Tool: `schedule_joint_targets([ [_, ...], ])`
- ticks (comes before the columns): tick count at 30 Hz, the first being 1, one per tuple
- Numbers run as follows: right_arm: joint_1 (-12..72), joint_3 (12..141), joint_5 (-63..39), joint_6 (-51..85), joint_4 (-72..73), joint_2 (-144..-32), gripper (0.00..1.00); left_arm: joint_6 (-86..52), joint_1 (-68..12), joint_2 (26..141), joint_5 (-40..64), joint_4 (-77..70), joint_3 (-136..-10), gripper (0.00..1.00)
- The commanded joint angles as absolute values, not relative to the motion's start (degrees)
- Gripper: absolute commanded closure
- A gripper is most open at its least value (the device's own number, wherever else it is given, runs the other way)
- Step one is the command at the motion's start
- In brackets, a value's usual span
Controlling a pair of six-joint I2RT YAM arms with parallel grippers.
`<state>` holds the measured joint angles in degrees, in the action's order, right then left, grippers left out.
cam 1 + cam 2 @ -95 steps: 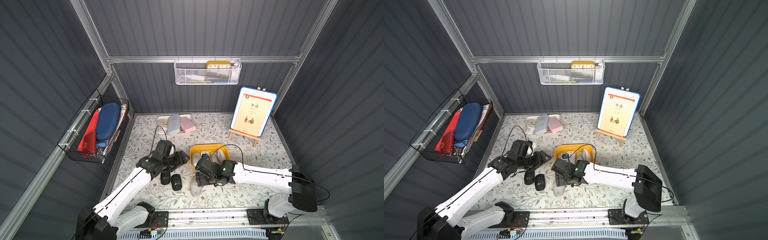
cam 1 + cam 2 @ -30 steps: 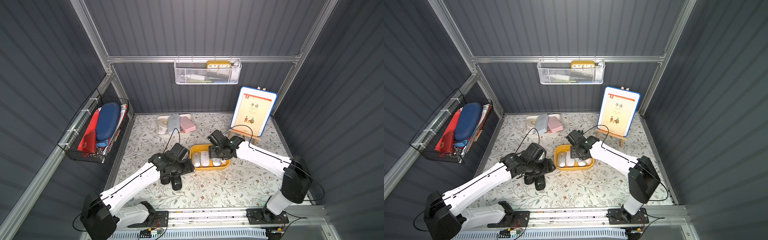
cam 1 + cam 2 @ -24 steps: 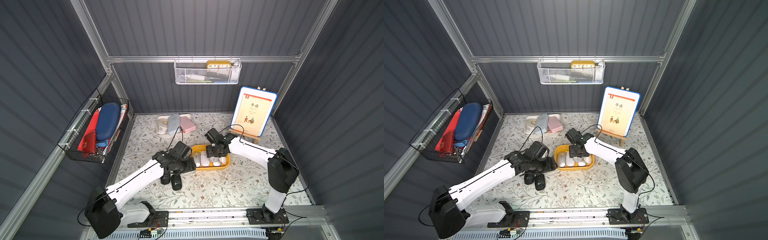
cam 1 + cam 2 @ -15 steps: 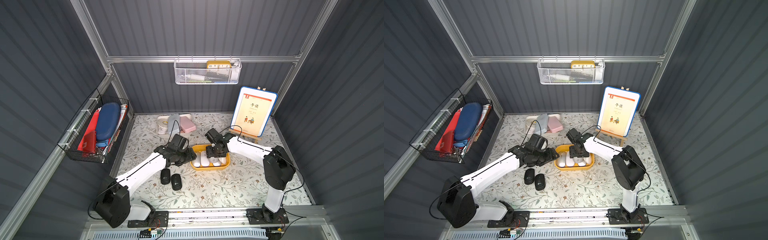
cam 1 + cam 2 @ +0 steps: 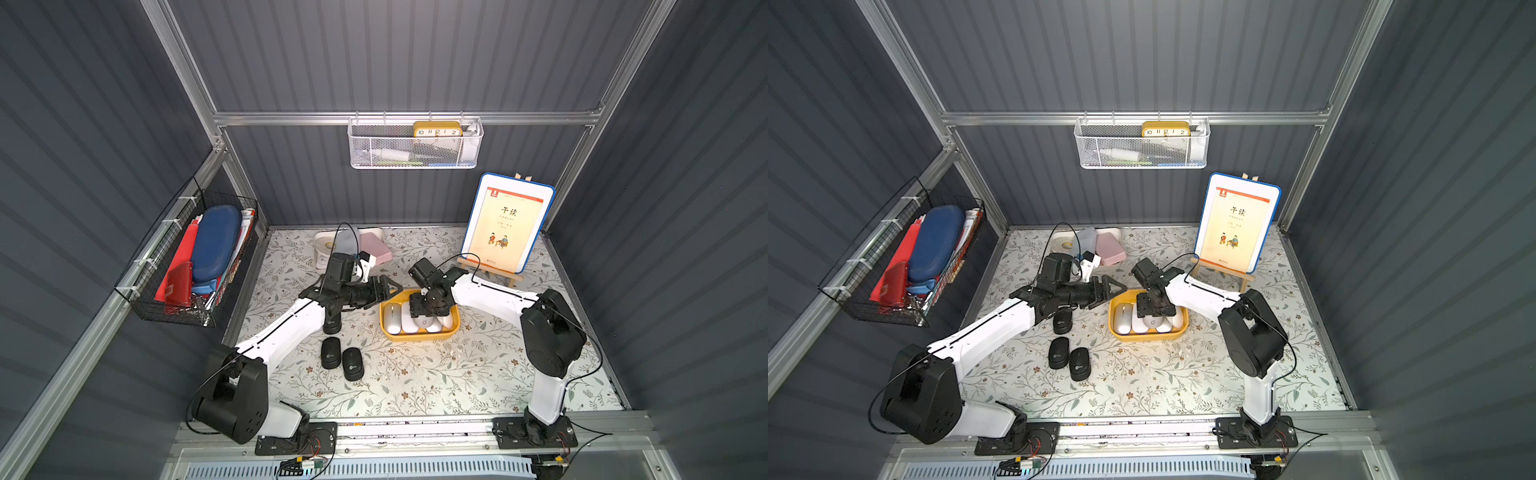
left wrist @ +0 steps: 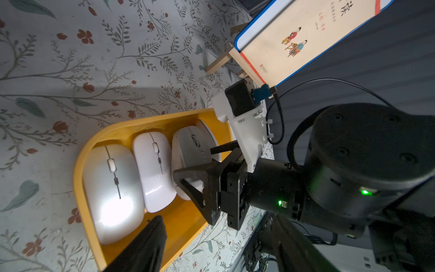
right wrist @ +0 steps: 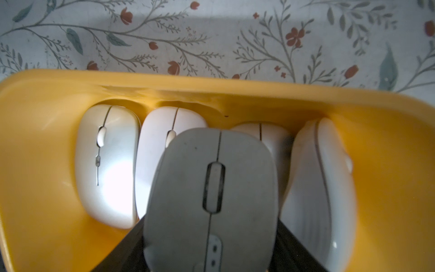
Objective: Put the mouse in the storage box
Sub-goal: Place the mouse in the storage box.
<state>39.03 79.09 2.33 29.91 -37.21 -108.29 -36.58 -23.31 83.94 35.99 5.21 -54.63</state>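
Mouse [image 7: 211, 200], the grey one, hangs clamped by its flanks in the right pincer [image 5: 427, 316]. It sits low over the storage box [image 5: 419, 336] at the centre of both top views, overlapping the white mice [image 6: 113, 188] below. To finish well, I judge it should sink until it rests. The jaws should then part only a little and the arm rise straight, so no neighbour is dragged. The left pincer [image 5: 390, 287] hovers at the box's left rim, seemingly empty. Its jaws are apart, and it should stand clear.

The black wire basket [image 5: 166, 309], left of frame, holds a blue case [image 5: 216, 241] and red things. The white mesh basket [image 5: 386, 153], upper centre, holds a yellow clock [image 5: 437, 129]. The storage box holds four white mice side by side, the right-end one tilted on its edge, with little bare floor. Three black mice [image 5: 331, 353] lie on the bench [image 5: 415, 386], lower left of the box.
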Motion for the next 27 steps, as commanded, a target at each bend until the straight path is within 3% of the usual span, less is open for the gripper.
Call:
schedule_joint_targets([
  [1,38.6,78.0,2.8,30.3,-36.6,-108.9,0.35,-34.4,-20.9,86.8,42.8,3.2,-52.8,0.27],
  [19,38.3,79.9,3.5,29.7,-38.8,-111.4,0.27,-32.8,-20.2,87.8,40.3,7.1,-53.8,0.27],
  [27,38.8,78.3,2.7,30.3,-37.5,-106.5,0.11,-31.7,-20.2,85.4,38.0,11.9,-55.2,0.25],
])
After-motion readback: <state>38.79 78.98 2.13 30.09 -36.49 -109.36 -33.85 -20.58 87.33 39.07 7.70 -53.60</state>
